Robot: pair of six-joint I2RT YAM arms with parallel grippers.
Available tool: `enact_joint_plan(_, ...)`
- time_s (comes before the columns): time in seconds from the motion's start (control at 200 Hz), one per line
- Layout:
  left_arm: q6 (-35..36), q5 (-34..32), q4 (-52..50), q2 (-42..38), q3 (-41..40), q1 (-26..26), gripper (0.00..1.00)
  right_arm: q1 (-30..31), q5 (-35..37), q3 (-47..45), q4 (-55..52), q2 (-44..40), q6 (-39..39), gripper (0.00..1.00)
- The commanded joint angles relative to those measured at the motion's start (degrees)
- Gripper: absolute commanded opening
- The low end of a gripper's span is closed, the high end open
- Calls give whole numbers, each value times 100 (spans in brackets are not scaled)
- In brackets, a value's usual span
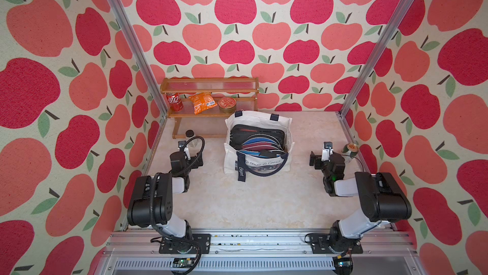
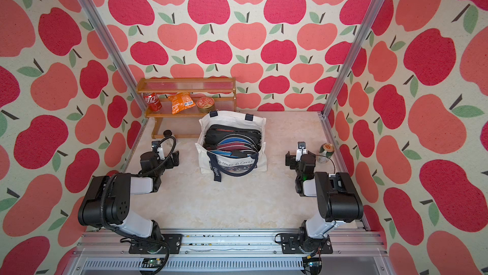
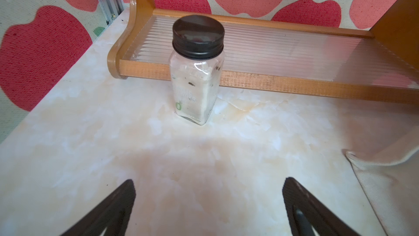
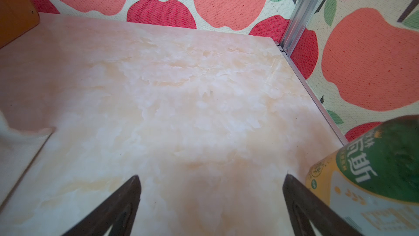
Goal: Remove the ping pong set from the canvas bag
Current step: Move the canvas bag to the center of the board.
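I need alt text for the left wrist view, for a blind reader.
A black-lidded glass jar stands upright on the marble table, before a wooden shelf. The open left claw points toward it, holding nothing.

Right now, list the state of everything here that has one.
Bag: upright, open.
Ping pong set: inside bag, case unzipped.
Jar: upright, lid on.
Green can: upright.
Cola can: upright.
Left end effector: open, empty.
Right end effector: open, empty.
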Motion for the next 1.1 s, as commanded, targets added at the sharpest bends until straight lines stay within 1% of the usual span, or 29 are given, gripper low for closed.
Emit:
enact_joint_plan(0.0, 7, 16, 72, 0, 1, 52, 99, -17, -61, 56, -39, -98, 80, 99)
enact_joint_plan(0.34, -14, 65, 60, -6, 1, 90, 99, -27, -61, 69, -40, -96, 85, 99)
enact_joint_plan(0.43, -18, 85, 64, -4, 1, 94, 99, -122, -197, 43, -13, -101, 161, 99)
enact_joint_plan(0.685, 3, 47, 34, 5, 32, 78, 99, -123, -240, 39, 18, -89, 125, 99)
enact_joint_plan(0.83, 16, -7, 40, 9, 18, 54, 99, -114, -257, -9, 114, -84, 98, 99)
enact_joint_plan(0.905, 18, -71, 43, 9, 18, 25, 99, -92, -258, -113, 334, -83, 92, 99)
enact_joint_plan(1.006, 10, -28, 28, 5, 27, 49, 100, 85, -87, -235, 451, -265, -99, 99)
enact_joint_plan(1.096, 7, -40, 34, 8, 27, 46, 100, 248, 122, -183, 55, -614, -265, 99)
